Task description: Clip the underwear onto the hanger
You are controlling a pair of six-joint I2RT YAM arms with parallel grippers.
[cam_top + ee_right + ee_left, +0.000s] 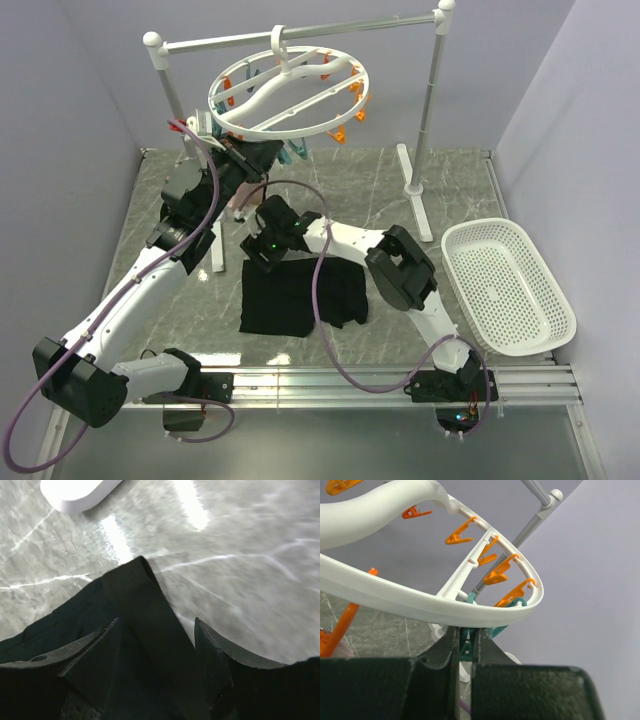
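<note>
**One end effector up at the hanger, one down at the underwear**

The black underwear (300, 295) lies flat on the gray worktop (400, 190), in the lower middle of the top picture. It is not on the hanger. A purple cable crosses over it.

The hanger (290, 88) is a big white ring. It hangs by its hook from a white rail (300, 35) in the upper middle of the picture. Orange clips (338, 135) hang from its rim.

The left end effector (240, 150) reaches up to the lower left part of the ring. In the left wrist picture its two fingers (442, 652) are squeezed close together, just under the white rim. A teal clip (465, 650) sits pinched in the thin gap between them. More orange clips show along the rim above.

The right end effector (262, 250) is low down, at the top left corner of the underwear. In the right wrist picture its fingers (100, 650) are spread wide apart. A folded edge of the black cloth lies between them, but the fingers are not squeezing it.

A white basket (510, 285) sits on the right side of the worktop, well apart from the underwear.
</note>
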